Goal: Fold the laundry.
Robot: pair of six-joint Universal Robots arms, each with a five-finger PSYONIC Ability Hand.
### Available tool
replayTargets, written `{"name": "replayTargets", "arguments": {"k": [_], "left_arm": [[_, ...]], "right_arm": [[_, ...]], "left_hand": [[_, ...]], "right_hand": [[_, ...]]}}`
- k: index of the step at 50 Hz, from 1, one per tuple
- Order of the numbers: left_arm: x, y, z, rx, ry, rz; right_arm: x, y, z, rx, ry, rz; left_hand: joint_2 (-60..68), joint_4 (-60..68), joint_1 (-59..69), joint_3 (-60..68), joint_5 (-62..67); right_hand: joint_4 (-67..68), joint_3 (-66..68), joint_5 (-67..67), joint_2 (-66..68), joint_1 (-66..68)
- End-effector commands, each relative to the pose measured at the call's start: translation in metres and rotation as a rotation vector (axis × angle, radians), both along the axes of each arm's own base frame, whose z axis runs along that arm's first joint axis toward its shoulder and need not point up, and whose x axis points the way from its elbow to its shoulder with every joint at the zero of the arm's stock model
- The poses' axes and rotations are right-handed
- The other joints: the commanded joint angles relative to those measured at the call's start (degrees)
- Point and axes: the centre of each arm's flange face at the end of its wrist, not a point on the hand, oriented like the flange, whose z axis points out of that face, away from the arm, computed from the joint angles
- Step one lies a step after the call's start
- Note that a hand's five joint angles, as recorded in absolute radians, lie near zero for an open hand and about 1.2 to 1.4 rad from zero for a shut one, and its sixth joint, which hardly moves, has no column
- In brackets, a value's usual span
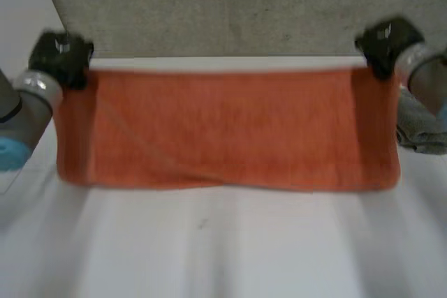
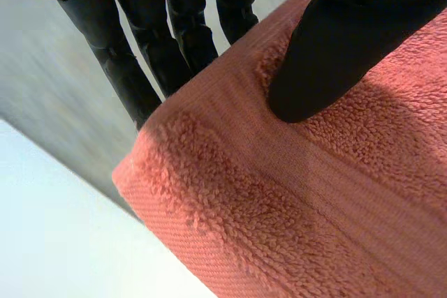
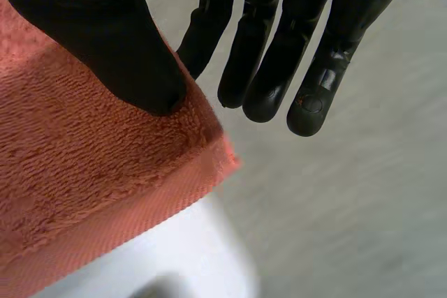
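An orange terry towel (image 1: 223,130) hangs spread wide above the white table (image 1: 223,242), its lower edge well above the tabletop. My left hand (image 1: 61,54) pinches the towel's upper left corner. In the left wrist view its thumb (image 2: 335,47) presses on the towel (image 2: 314,207) while its fingers (image 2: 174,26) reach behind the hem. My right hand (image 1: 385,41) holds the upper right corner. There the thumb (image 3: 105,33) pins the towel (image 3: 84,165) against a finger behind it, and the other fingers (image 3: 314,47) stand straight past the corner.
A grey cloth (image 1: 419,127) lies bunched at the table's right side, under my right arm. A grey wall stands beyond the table's far edge. The near half of the table is bare white surface.
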Motion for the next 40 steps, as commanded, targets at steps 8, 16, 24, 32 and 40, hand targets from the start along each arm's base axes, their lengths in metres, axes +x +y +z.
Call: {"name": "replayTargets", "arguments": {"k": [8, 16, 24, 32, 40], "left_arm": [[-0.005, -0.002, 0.155, -0.693, 0.227, -0.042], [0.001, 0.003, 0.094, -0.426, 0.246, -0.036], [0.009, 0.009, -0.01, -0.134, 0.203, 0.006], [0.008, 0.022, -0.089, 0.092, 0.083, 0.028], [0.014, 0.043, -0.106, 0.172, -0.082, 0.041]], "right_arm": [[0.007, -0.004, 0.158, -0.669, -0.432, 0.058], [0.007, -0.006, 0.102, -0.453, -0.378, 0.058], [0.016, 0.006, -0.009, -0.122, -0.265, 0.131], [0.011, 0.023, -0.132, 0.184, -0.031, 0.116], [0.003, 0.039, -0.144, 0.361, 0.026, 0.111]], "left_hand": [[11.54, 11.13, 14.7, 11.69, 14.47], [11.54, 11.13, 14.7, 11.69, 14.47], [11.54, 11.13, 14.7, 11.69, 14.47], [11.54, 11.13, 14.7, 11.69, 14.47], [11.54, 11.13, 14.7, 11.69, 14.47]], "right_hand": [[11.92, 12.32, 13.19, 13.06, 23.7], [11.92, 12.32, 13.19, 13.06, 23.7], [11.92, 12.32, 13.19, 13.06, 23.7], [11.92, 12.32, 13.19, 13.06, 23.7], [11.92, 12.32, 13.19, 13.06, 23.7]]}}
